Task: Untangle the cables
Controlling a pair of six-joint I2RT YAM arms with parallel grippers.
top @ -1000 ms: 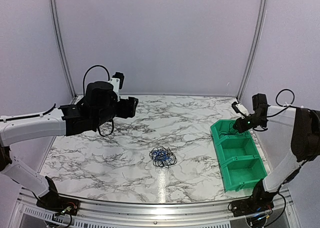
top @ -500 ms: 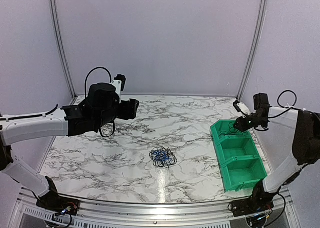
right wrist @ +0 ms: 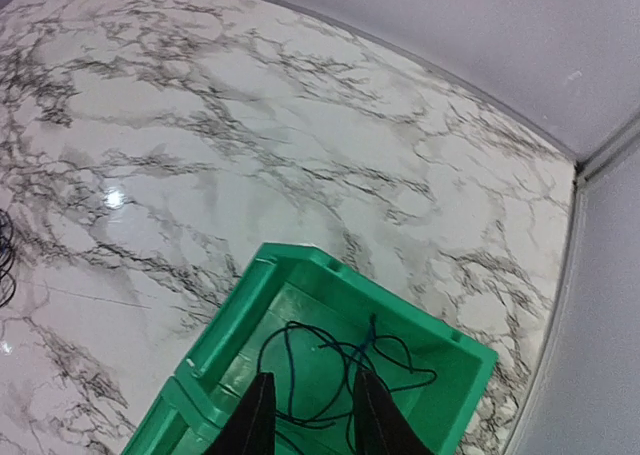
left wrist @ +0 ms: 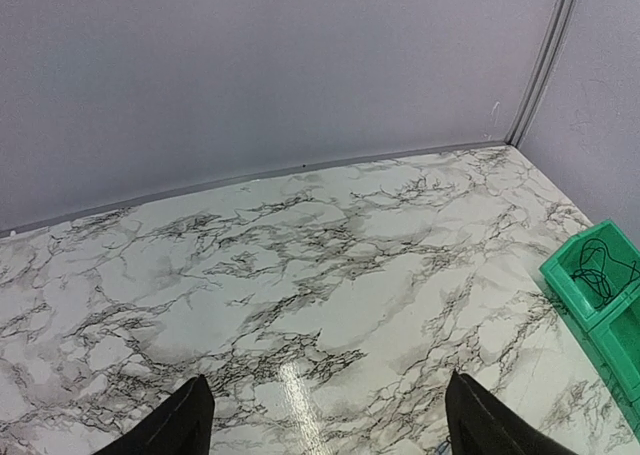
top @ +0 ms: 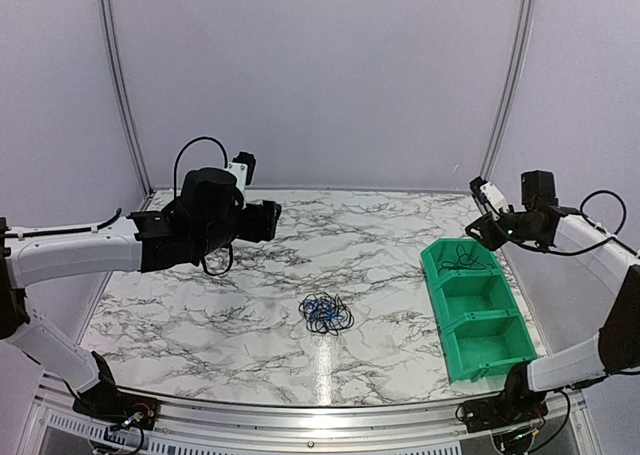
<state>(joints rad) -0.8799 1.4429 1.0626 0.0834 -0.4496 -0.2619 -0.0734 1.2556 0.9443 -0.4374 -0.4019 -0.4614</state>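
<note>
A small tangle of blue and black cables (top: 326, 314) lies on the marble table, near the middle. Loose dark cable strands (right wrist: 340, 360) lie in the far compartment of the green bin (top: 497, 360); they also show in the top view (top: 461, 260) and the left wrist view (left wrist: 600, 265). My left gripper (top: 272, 218) hovers high over the back left of the table, open wide and empty (left wrist: 330, 425). My right gripper (top: 480, 229) hangs above the bin's far compartment, its fingers a little apart and empty (right wrist: 312, 415).
The green bin (right wrist: 235, 310) has three compartments and stands along the table's right edge. Lilac walls with metal corner posts (top: 505, 85) close in the back and sides. A metal rail (top: 300, 415) runs along the near edge.
My right arm has risen up and back from the bin's far compartment. My left arm has shifted slightly to the right. The tangle has not moved.
</note>
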